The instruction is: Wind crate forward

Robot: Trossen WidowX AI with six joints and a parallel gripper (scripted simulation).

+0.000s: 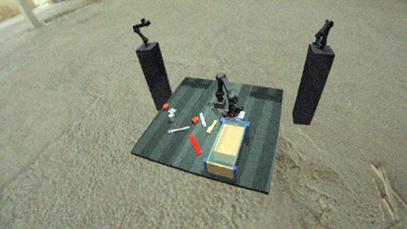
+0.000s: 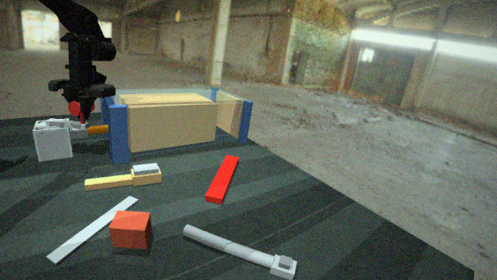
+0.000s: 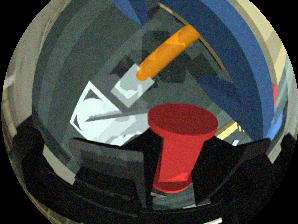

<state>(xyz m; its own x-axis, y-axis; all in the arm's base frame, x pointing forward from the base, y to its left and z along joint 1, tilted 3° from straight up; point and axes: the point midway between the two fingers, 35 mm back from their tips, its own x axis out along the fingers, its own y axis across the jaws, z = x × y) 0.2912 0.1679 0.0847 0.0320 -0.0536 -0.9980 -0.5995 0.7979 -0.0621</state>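
The tan crate [image 1: 230, 139] [image 2: 172, 125] sits flat inside the clear-panelled cubby, near the blue-posted mouth [image 2: 119, 136] [image 3: 252, 85]; a gap lies behind it. Whether its front touches the frame cannot be told. The pale winch [image 2: 53, 144] stands outside the mouth, with an orange rod-like piece [image 2: 98, 129] [image 3: 167, 52] running from beside it to the cubby. The handle's grey arm [image 3: 117, 117] lies across the winch top, pointing toward the cubby side; its key is hidden. My gripper [image 1: 231, 115] [image 2: 82, 96] [image 3: 173, 124] is shut on the handle's red knob [image 2: 74, 107] [image 3: 182, 120], beside the winch.
A tan tool with a pale head [image 2: 107, 181], a red bar [image 1: 195, 145] [image 2: 222, 178], a white strip [image 2: 92, 230], an orange block [image 1: 195, 120] [image 2: 129, 230] and a grey wrench-like tool [image 1: 179, 129] [image 2: 229, 246] lie on the bench. A blue post stands close to my gripper.
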